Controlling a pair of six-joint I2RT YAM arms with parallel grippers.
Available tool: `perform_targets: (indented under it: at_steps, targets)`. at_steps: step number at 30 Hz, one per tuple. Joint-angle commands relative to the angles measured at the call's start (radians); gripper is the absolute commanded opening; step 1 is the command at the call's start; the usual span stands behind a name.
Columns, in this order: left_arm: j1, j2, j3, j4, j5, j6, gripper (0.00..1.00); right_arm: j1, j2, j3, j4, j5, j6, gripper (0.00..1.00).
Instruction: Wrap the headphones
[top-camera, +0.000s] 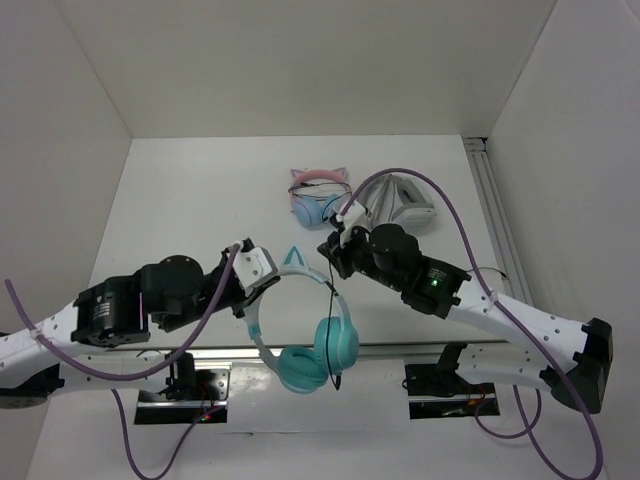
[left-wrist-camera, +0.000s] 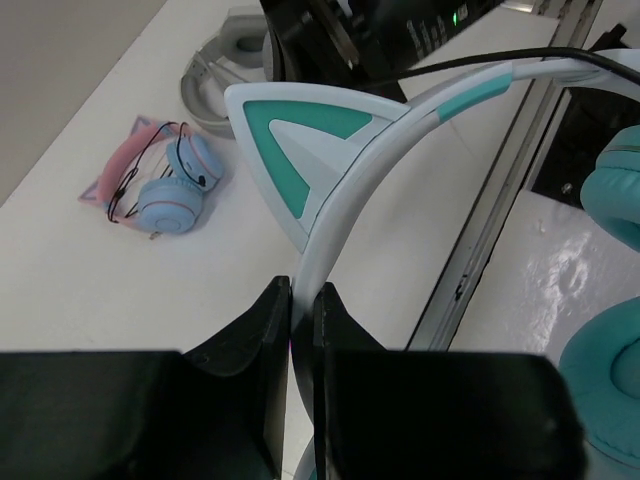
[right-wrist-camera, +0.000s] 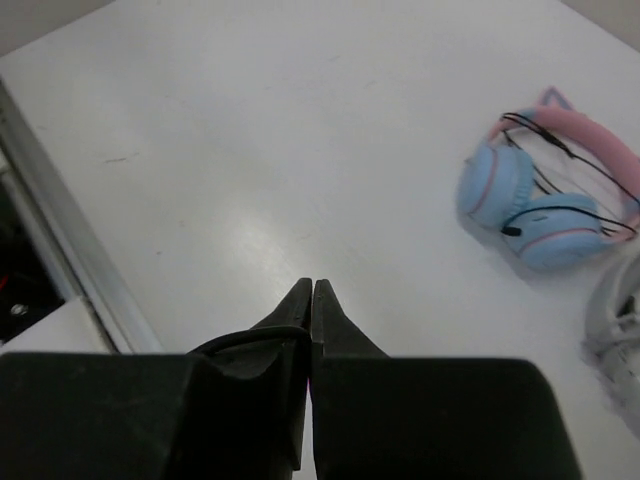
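The headphones (top-camera: 312, 352) have teal ear cups and a pale headband with cat ears. They hang lifted above the table's near edge. My left gripper (top-camera: 256, 292) is shut on the headband (left-wrist-camera: 345, 195), just below one cat ear (left-wrist-camera: 300, 135). The teal cups (left-wrist-camera: 612, 385) hang at the right of the left wrist view. My right gripper (top-camera: 329, 250) is shut on the thin dark cable (top-camera: 333, 325), which runs down past the cups. In the right wrist view the cable (right-wrist-camera: 240, 345) loops out from between the shut fingers of the right gripper (right-wrist-camera: 312, 286).
A pink-banded cat-ear pair with light blue cups (top-camera: 318, 195) lies at the back middle, cable wound round it. A grey-white pair (top-camera: 405, 205) lies to its right. A metal rail (top-camera: 495, 230) runs along the table's right edge.
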Motion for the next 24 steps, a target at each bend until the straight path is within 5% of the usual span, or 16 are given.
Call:
perform_targets:
  at_steps: [1,4,8,15,24]
  targets:
    - [-0.013,-0.009,0.057,0.205,0.044,-0.081,0.0,-0.016,-0.027,-0.065,0.22,-0.24,-0.001,0.07]
    - [-0.013,0.0,0.076,0.244,0.001,-0.142,0.0,-0.016,-0.027,-0.128,0.364,-0.345,0.04,0.26]
    - [-0.013,0.035,0.148,0.253,-0.076,-0.227,0.0,-0.016,-0.004,-0.194,0.483,-0.373,0.08,0.36]
    - [-0.013,-0.001,0.147,0.322,-0.327,-0.316,0.0,-0.039,0.04,-0.312,0.641,-0.385,0.124,0.42]
    - [-0.013,0.025,0.147,0.394,-0.815,-0.383,0.0,-0.082,0.114,-0.427,0.836,-0.503,0.223,0.42]
